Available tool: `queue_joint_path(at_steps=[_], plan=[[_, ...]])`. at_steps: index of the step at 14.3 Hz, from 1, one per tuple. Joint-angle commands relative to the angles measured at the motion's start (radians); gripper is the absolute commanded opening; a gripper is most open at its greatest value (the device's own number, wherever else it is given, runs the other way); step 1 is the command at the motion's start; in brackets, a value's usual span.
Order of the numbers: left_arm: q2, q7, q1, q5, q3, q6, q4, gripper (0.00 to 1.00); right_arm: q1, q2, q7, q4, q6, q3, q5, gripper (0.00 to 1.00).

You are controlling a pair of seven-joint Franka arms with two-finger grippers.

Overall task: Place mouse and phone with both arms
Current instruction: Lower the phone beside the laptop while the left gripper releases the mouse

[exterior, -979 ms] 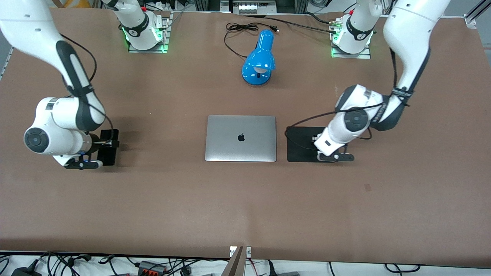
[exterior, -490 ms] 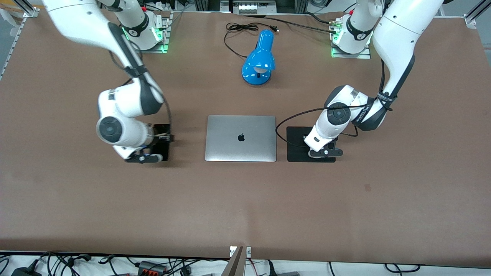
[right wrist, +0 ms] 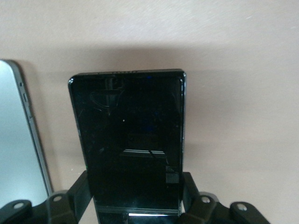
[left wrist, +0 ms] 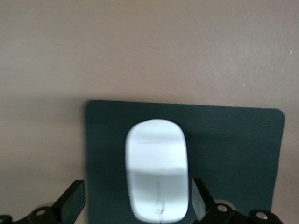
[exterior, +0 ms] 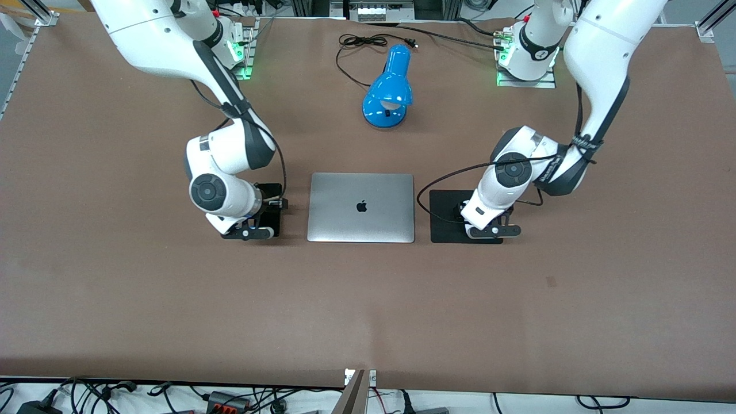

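One mouse point(left wrist: 157, 170) is lying flat on the black pad point(left wrist: 233, 154), which sits beside the closed laptop point(exterior: 361, 207) toward the left arm's end of the table. One left gripper point(left wrist: 135, 200) is straddling the mouse with its fingers spread wide, clear of its sides. One phone point(right wrist: 131, 140) is sitting clamped between the fingers of the right gripper point(right wrist: 135, 193), just beside the laptop's other edge. One blue lamp point(exterior: 388, 86) is standing farther from the front camera.

Bare table point(exterior: 368, 305) lies open nearer the camera; the laptop point(exterior: 361, 207) and lamp point(exterior: 388, 92) block the middle.
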Motion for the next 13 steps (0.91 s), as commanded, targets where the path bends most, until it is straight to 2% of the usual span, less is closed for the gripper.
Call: queue_joint_path(at_steps=[1,5,7,9,10,11,12,13], plan=[[-0.077,0.047,0.02,0.021,-0.067,-0.292,0.162,1.0,0.021,0.008,0.011,0.016,0.013,-0.006,0.008,0.28],[-0.069,0.254,0.035,-0.046,-0.068,-0.516,0.475,1.0,0.062,0.048,0.043,0.011,0.052,-0.006,0.01,0.29],[-0.071,0.364,0.099,-0.074,-0.073,-0.653,0.561,1.0,0.081,0.057,0.049,0.013,0.053,-0.008,-0.001,0.29],[-0.064,0.389,0.141,-0.186,-0.064,-0.811,0.665,1.0,0.081,0.069,0.049,0.013,0.055,-0.011,-0.007,0.3],[-0.063,0.394,0.146,-0.21,-0.059,-0.846,0.693,1.0,0.081,0.074,0.049,0.013,0.058,-0.011,-0.013,0.31],[-0.07,0.396,0.161,-0.226,-0.05,-0.853,0.692,1.0,0.082,0.077,0.049,0.013,0.059,-0.012,-0.021,0.36],[-0.104,0.399,0.158,-0.263,-0.009,-0.856,0.689,1.0,0.082,0.078,0.051,0.013,0.059,-0.012,-0.018,0.65],[-0.157,0.397,0.131,-0.324,0.077,-0.857,0.665,1.0,0.081,0.077,0.06,0.016,0.056,-0.011,-0.018,1.0]])
